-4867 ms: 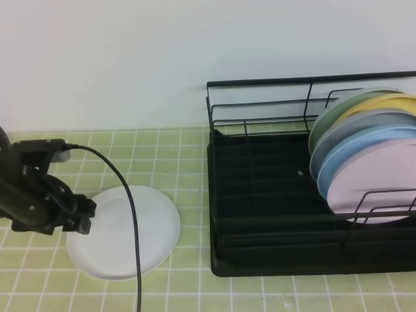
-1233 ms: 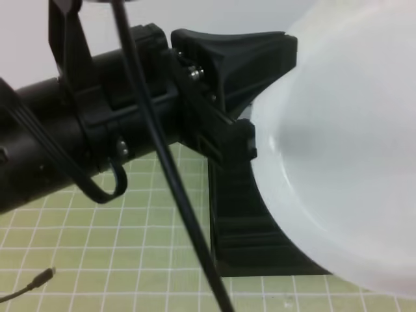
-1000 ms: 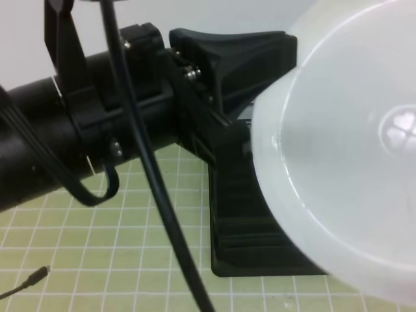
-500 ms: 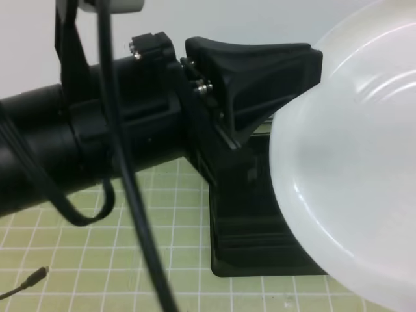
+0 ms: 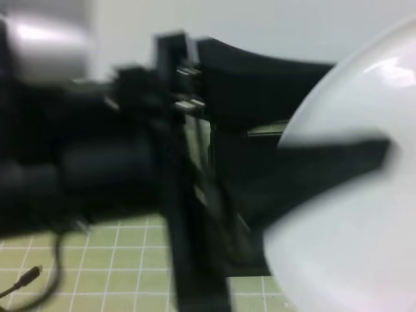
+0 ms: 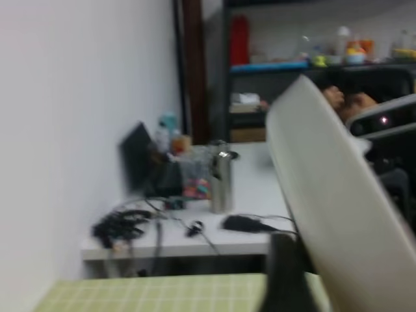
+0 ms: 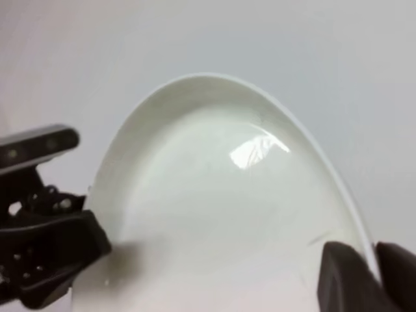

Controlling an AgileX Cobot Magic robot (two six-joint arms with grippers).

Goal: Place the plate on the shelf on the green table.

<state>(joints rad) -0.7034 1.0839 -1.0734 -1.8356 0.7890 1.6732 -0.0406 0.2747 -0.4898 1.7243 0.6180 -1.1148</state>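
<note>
Right wrist view: plate tilted, face camera-ward, both grippers pinching its rim.

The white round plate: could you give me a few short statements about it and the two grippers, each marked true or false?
1. The plain white round plate lies flat on the yellow-green tiled table. False: it is up in the air and tilted.
2. The left gripper is at the plate's edge. True.
3. In the right wrist view, the right gripper has its fingertips at the plate's rim. True.
4. The plate is pale pink. False: it is white, with a bright glare spot.
5. The exterior high view shows the whole plate. False: it runs off the right and bottom edges.
</note>
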